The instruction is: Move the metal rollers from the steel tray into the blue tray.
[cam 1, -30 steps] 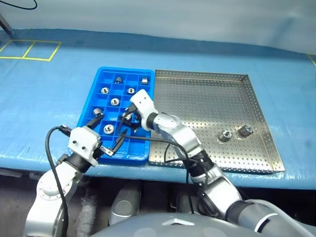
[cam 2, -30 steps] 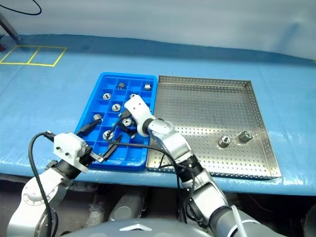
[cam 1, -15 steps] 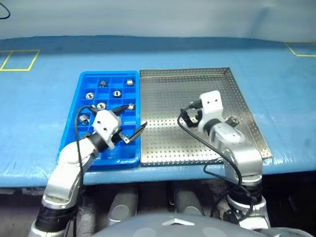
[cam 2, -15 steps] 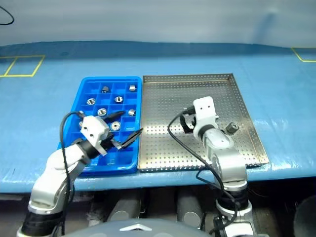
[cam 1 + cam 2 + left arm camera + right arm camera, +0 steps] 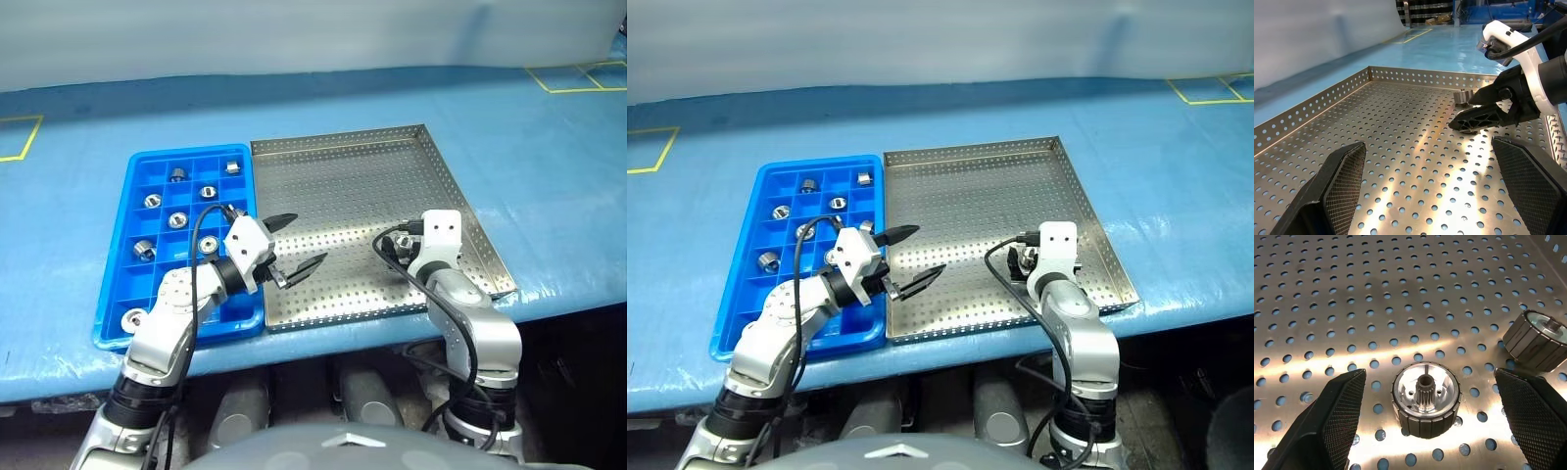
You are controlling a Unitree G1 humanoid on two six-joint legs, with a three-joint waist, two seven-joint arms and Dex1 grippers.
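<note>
Your right end effector (image 5: 1425, 431) hangs low over the near right part of the steel tray (image 5: 343, 186), fingers spread wide and empty, with one roller (image 5: 1425, 399) standing on end between them. A second roller (image 5: 1540, 340) also stands on end just beside it, toward the tray's right rim. If you close off-centre, a finger can push the first roller over or shove it into its neighbour, and a roller on its side is free to roll across the perforated sheet. The ribbed metal sides look slippery, so a shallow pinch could let it drop on the way across.

Your left end effector (image 5: 291, 242) is also wide apart and empty, poking over the tray's near left part from above the blue tray (image 5: 116, 294). It lies on the path the right arm must take, so a collision is your main risk unless you move it aside first.

Further back, the blue tray already holds several rollers (image 5: 177, 220), one to a cell. Release over a filled cell and the part could bounce out onto the desk (image 5: 59, 196).
</note>
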